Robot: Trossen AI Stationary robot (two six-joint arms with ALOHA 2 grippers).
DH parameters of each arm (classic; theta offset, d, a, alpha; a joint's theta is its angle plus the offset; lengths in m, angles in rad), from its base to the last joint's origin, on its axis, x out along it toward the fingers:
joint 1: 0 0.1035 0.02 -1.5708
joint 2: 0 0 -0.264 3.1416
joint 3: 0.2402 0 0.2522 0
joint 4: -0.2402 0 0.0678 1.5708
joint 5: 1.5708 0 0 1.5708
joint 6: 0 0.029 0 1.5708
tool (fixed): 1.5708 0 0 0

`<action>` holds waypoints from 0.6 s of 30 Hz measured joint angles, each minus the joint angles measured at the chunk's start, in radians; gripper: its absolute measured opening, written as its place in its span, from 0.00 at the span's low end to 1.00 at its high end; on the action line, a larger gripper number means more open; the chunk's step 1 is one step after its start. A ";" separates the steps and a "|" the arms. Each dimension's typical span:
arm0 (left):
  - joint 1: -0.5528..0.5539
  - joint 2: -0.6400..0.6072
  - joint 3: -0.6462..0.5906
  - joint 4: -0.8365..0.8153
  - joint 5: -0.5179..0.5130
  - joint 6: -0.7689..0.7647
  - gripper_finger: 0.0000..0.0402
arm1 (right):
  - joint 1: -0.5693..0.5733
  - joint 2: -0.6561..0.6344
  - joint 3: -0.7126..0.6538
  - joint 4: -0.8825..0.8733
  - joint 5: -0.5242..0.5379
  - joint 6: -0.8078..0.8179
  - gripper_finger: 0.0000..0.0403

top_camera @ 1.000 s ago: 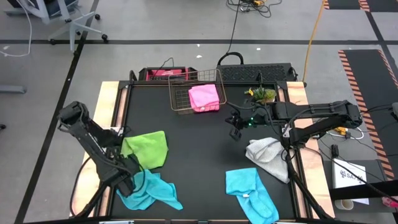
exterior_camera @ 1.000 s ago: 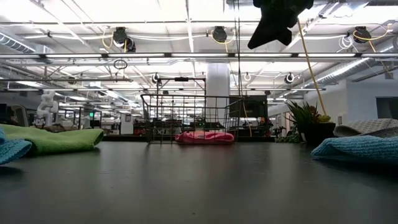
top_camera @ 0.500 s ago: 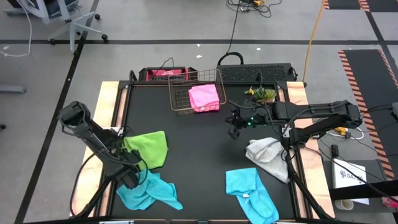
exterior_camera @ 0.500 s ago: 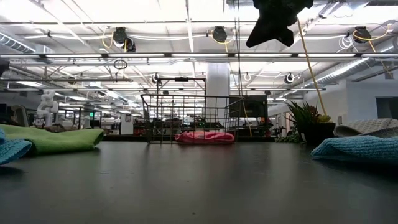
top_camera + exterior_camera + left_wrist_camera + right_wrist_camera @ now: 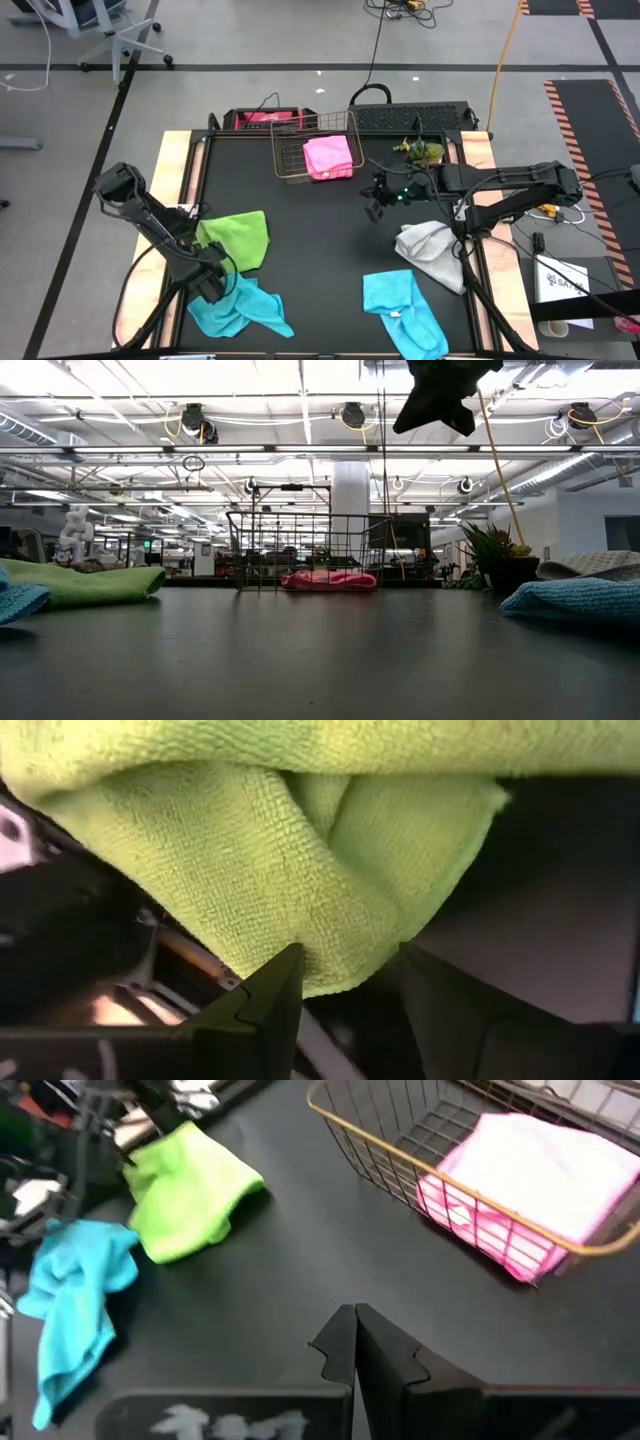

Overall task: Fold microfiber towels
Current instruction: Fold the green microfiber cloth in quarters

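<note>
Lying across the black bench are five microfiber towels, counted as one pink towel, one lime green towel, one light grey towel and two turquoise ones: a left turquoise towel near the front left and a right turquoise towel near the front right. The pink towel is seen folded inside the single copper wire basket at the back. One potted plant is set beside the right arm. The left pincer is held partly spread at the lime green towel's corner, nothing being gripped in the left wrist view. The right pincer is kept shut and empty above mid-bench. Compared with a second ago, the left pincer is found slightly shifted; the towels are unmoved.
</note>
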 joint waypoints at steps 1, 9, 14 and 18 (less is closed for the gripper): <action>0.000 0.000 -0.005 0.000 0.001 -0.028 0.42 | 0.000 0.000 0.000 0.013 0.000 0.000 0.00; 0.000 0.000 -0.018 0.000 -0.022 -0.107 0.42 | 0.000 0.000 0.000 0.100 -0.001 -0.005 0.00; 0.000 0.000 -0.029 0.023 -0.051 -0.127 0.38 | 0.001 0.000 0.000 0.100 -0.002 -0.006 0.00; 0.000 0.000 -0.045 0.067 -0.013 -0.137 0.20 | 0.001 0.000 0.000 0.100 -0.002 -0.008 0.00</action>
